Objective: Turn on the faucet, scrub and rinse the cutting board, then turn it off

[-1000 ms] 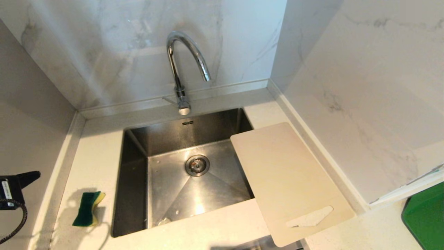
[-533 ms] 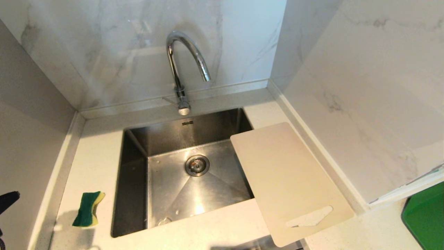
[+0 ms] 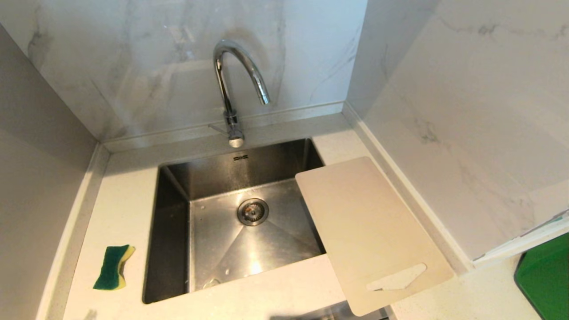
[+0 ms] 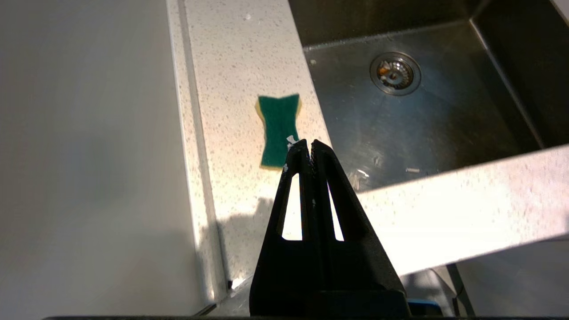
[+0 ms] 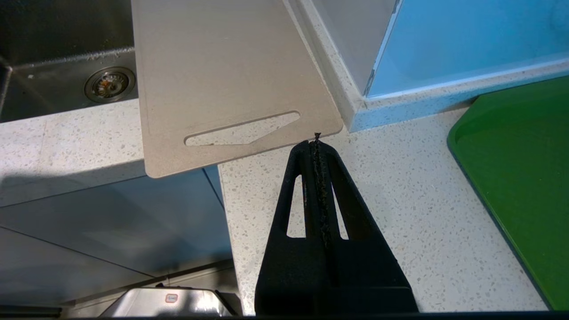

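Cutting board (image 3: pixel 371 231) is lying flat on the right side of the sink (image 3: pixel 178 249), long axis running near-right to far-left. Its handle end with the slanted cutout is pointing toward the near edge and sticking out past the front of the counter (image 3: pixel 266 298); its far corner is overhanging the basin. Nothing is touching it.

Right gripper (image 5: pixel 317 143) is hanging off the near edge, fingers pressed together and empty, its tip just short of the board's near-right corner. Left gripper (image 4: pixel 305 148) is likewise sitting closed on nothing, above the near-left counter, with the green-and-yellow sponge (image 3: pixel 113 267) showing just past its tip. Neither arm is showing in the head view.

Sponge is lying on the left counter strip, beside the basin's left rim. Bright green flat object (image 3: pixel 544 278) is sitting at the near right, well apart from the board.

Counter is showing as pale speckled stone and the sink as a steel basin with the drain (image 3: pixel 252 211) roughly at its centre. Faucet (image 3: pixel 233 89) is standing at the far rim, spout arching toward the basin, thin lever sticking out left at the base. Marbled wall panels are closing in the far side and the right; a plain grey wall is standing on the left.
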Controlling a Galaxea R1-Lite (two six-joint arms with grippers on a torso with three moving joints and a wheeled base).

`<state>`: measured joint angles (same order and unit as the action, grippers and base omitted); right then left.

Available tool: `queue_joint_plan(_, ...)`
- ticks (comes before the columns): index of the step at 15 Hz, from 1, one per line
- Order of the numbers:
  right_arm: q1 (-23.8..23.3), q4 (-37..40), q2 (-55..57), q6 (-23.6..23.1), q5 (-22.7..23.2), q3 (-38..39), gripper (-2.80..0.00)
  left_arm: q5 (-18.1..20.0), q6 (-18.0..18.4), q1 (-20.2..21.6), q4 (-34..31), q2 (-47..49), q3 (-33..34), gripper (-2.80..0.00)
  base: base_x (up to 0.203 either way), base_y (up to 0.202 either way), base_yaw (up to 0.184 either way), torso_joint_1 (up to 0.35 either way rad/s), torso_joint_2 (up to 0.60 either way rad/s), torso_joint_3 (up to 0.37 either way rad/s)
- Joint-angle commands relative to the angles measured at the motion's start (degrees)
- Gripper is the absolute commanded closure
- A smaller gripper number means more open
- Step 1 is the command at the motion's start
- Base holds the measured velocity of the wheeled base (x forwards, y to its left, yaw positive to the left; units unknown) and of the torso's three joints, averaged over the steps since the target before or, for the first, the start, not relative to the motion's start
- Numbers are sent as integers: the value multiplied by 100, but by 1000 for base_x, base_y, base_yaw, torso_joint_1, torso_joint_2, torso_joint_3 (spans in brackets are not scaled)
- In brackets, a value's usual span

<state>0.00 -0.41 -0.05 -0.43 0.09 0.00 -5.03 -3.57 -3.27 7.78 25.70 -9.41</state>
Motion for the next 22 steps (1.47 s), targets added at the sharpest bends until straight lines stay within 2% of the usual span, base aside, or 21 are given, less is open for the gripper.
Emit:
queue_joint_plan(1,0,-2,5,-1,0,9,0,-15,172,-171,-152,-884,432,0,0,0,0,0,0,0)
queue_joint_plan(3,0,-2,5,-1,0,9,0,-33,282,-211,199,-964,937,0,0,0,0,0,0,0)
queue_joint_plan(4,0,-2,5,-1,0,9,0,-53,296,-206,268,-971,958,0,0,0,0,0,0,0)
queue_joint_plan(6,0,-2,5,-1,0,9,0,-5,308,80,211,-1073,958,0,0,0,0,0,0,0)
queue_joint_plan(9,0,-2,5,-1,0,9,0,361,449,324,-342,-1959,951,0,0,0,0,0,0,0)
queue_joint_plan(12,0,-2,5,-1,0,9,0,517,476,353,-793,-2596,957,0,0,0,0,0,0,0)
queue_joint_plan(22,0,-2,5,-1,0,9,0,495,322,354,-813,-2579,958,0,0,0,0,0,0,0)
